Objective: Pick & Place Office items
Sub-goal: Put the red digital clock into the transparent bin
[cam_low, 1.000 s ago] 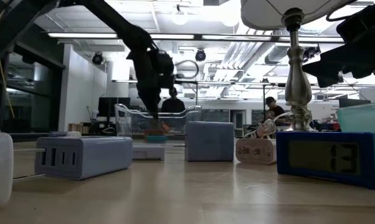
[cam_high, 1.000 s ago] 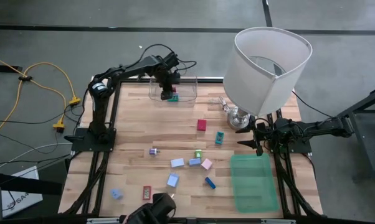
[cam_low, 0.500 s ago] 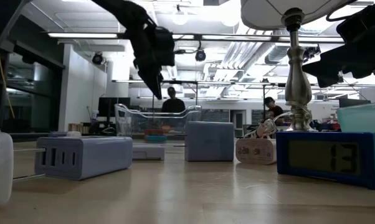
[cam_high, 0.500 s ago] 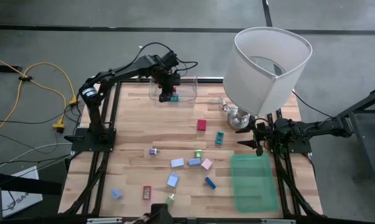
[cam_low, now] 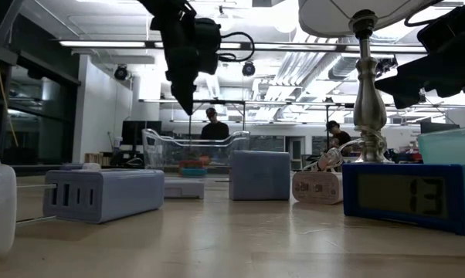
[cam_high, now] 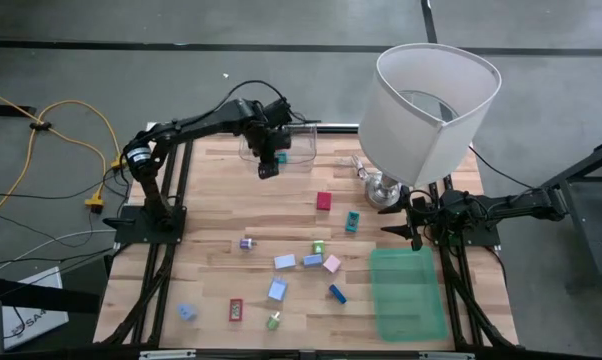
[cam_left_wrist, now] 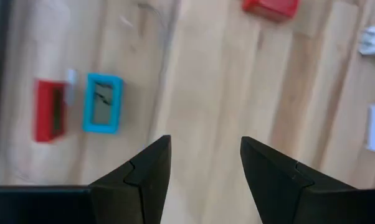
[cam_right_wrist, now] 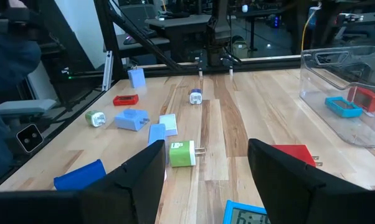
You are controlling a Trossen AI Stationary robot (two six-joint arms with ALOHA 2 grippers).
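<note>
Above the clear bin's (cam_high: 293, 145) near edge, the left gripper (cam_high: 267, 166) hangs open and empty; red (cam_left_wrist: 50, 109) and teal (cam_left_wrist: 103, 103) items lie inside, others scattered beyond. Beside the lamp (cam_high: 436, 100), the right gripper (cam_high: 413, 229) waits open.

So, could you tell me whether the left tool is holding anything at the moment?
No, the left tool is open with only bare table showing between its fingers, the red item and teal item lying apart.

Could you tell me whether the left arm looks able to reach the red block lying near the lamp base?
Probably yes: the left tool hangs open and empty above bare wood, with nothing between it and the red block.
</note>
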